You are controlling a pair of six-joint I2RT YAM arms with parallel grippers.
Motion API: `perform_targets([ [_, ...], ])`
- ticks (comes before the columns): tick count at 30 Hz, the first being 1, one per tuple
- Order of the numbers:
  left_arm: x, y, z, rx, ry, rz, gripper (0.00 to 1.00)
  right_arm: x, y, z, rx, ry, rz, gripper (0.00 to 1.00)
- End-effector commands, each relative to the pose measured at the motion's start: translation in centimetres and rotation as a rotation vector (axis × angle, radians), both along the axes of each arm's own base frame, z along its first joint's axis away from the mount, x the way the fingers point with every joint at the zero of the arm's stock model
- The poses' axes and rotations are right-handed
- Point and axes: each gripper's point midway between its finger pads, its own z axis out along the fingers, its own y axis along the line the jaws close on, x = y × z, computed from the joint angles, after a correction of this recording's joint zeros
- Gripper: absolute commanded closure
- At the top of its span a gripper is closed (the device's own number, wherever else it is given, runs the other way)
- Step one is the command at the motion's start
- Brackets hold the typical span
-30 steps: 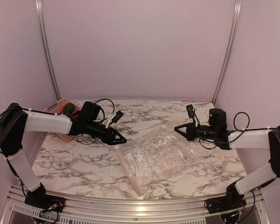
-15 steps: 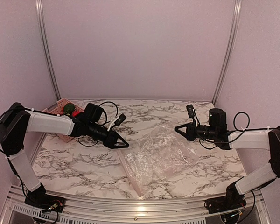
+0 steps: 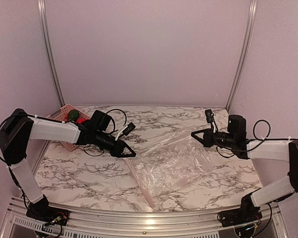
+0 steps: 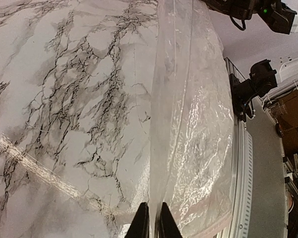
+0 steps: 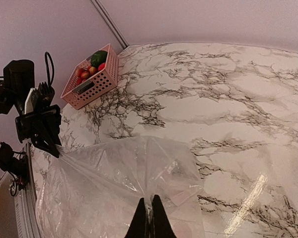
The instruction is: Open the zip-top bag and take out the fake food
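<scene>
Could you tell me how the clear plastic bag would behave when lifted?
Probably floppy: the clear plastic zip-top bag drapes wrinkled between the left gripper and right gripper. Likely light: it looks empty. Glossy film may slip.

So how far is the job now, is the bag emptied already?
Done, it seems: the fake food lies in the pink basket, and the zip-top bag looks empty. In hand: the left pincer and the right pincer each pinch an edge of the bag, stretching it between them. Left: probably only to release the bag; I cannot tell if the zip is open.
</scene>
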Motion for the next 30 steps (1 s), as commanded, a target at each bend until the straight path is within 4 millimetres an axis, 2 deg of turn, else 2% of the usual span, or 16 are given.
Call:
perform_targets([
  [1, 1.3, 0.8, -1.4, 0.061, 0.02, 0.046, 1.0, 1.5, -4.0, 0.0, 0.034, 0.026, -0.152, 1.0],
  [5, 4.0, 1.1, -0.8, 0.059, -0.007, 0.124, 1.0, 1.7, -4.1, -1.0, 0.038, 0.058, -0.142, 1.0],
  [9, 8.9, 0.5, 1.2, 0.068, -0.097, 0.222, 0.99, 2.5, -3.7, -2.5, 0.062, 0.1, -0.138, 1.0],
  [12, 14.4, 1.1, 2.5, 0.089, -0.148, 0.369, 0.74, 4.0, -3.9, -4.2, 0.074, 0.153, -0.181, 1.0],
  [14, 17.7, 1.9, 4.4, 0.068, -0.18, 0.46, 0.54, 5.2, -4.2, -4.4, 0.085, 0.166, -0.225, 1.0],
  [16, 19.8, 3.4, 5.5, 0.057, -0.191, 0.538, 0.43, 6.4, -4.7, -5.0, 0.079, 0.181, -0.273, 1.0],
  [19, 20.4, 4.6, 7.1, 0.05, -0.243, 0.593, 0.34, 8.2, -5.2, -5.4, 0.062, 0.189, -0.324, 1.0],
  [21, 19.6, 5.3, 7.4, 0.044, -0.264, 0.609, 0.28, 9.3, -5.4, -5.3, 0.046, 0.183, -0.341, 1.0],
  [26, 17.9, 8.3, 6.8, 0.089, -0.307, 0.702, 0.11, 11.5, -6.8, -5.6, 0.018, 0.195, -0.385, 1.0],
  [27, 17.6, 8.7, 6.8, 0.094, -0.311, 0.715, 0.04, 11.7, -7.2, -5.6, 0.015, 0.2, -0.391, 0.99],
  [28, 17.4, 9.0, 6.9, 0.097, -0.315, 0.724, 0.01, 11.9, -7.5, -5.7, 0.011, 0.201, -0.4, 0.97],
  [30, 17.1, 9.6, 7.2, 0.096, -0.315, 0.742, 0.01, 11.9, -8.3, -6.1, -0.002, 0.21, -0.417, 0.9],
])
